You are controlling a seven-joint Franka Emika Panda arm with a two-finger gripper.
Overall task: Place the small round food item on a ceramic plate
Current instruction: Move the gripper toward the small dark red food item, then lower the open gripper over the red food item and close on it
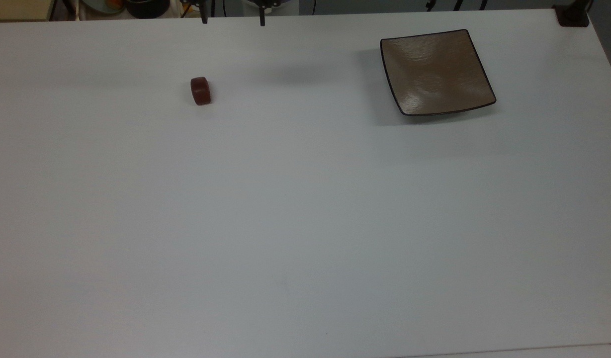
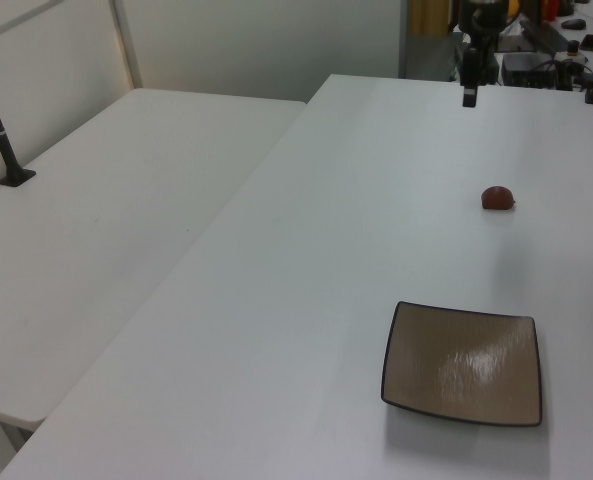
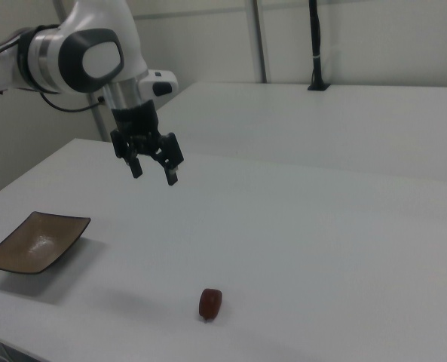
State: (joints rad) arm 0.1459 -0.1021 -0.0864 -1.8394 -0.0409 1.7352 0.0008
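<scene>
The small round food item [image 1: 201, 91] is a dark reddish-brown short cylinder lying on the white table, toward the top view's upper left. It also shows in the left view [image 2: 497, 198] and the right view [image 3: 210, 303]. The ceramic plate [image 1: 436, 71] is square, glossy brown with a dark rim, bare, at the top view's upper right [image 2: 463, 363] [image 3: 35, 241]. My gripper [image 3: 154, 173] hangs open and empty well above the table, between plate and food item in the right view. Its fingertips [image 1: 205, 20] peek in at the top view's upper edge, and the gripper [image 2: 469, 90] stands beyond the food item in the left view.
A second white table [image 2: 126, 200] adjoins on the left view's left, with a black post [image 2: 1, 130] clamped to it. Clutter [image 1: 136, 7] lies beyond the table's far edge in the top view. A black clamp [image 1: 572, 15] sits at the top view's upper right corner.
</scene>
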